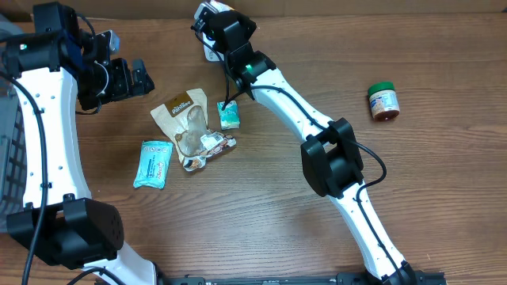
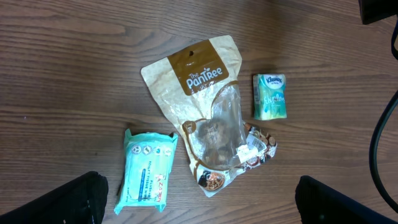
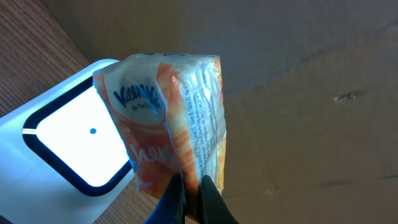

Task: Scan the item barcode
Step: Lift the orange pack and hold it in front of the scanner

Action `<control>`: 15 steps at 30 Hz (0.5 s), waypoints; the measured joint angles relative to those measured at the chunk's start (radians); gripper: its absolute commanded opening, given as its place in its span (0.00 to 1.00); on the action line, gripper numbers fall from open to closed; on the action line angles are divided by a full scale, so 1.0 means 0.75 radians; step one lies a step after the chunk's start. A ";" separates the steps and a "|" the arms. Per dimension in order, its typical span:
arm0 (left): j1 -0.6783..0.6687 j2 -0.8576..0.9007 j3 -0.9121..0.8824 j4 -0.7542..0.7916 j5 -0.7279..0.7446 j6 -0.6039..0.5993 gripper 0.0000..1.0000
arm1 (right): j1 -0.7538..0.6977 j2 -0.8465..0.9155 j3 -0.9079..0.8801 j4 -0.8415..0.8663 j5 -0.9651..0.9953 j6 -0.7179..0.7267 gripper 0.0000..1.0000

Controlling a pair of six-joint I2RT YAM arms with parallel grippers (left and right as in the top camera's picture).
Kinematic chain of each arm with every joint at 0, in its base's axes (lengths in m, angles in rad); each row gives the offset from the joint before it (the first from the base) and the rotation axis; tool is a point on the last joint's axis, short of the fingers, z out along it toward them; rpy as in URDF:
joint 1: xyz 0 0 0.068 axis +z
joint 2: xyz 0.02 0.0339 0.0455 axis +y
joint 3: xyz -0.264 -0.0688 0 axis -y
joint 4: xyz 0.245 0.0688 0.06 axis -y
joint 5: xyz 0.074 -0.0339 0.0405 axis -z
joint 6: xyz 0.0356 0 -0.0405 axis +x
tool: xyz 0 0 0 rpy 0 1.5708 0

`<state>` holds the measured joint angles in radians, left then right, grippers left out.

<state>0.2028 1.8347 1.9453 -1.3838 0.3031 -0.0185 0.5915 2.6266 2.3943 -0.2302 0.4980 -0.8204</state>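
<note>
R hand [image 3: 190,186] pinches orange Kleenex pack [image 3: 168,118] by scanner [image 3: 78,146].

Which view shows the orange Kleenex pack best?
Right wrist: the orange Kleenex pack fills the frame, pinched in the right end effector in front of the scanner. It is partly hidden overhead and absent from left wrist.

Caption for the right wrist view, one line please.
Right tool shut on an orange Kleenex pack, held in front of the white scanner.
</note>
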 measured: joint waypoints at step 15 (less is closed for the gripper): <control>0.000 0.000 0.000 0.000 0.000 0.000 1.00 | 0.000 0.000 0.000 -0.121 -0.006 -0.030 0.04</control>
<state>0.2028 1.8347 1.9453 -1.3838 0.3031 -0.0185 0.5915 2.6266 2.3943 -0.3210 0.4938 -0.8425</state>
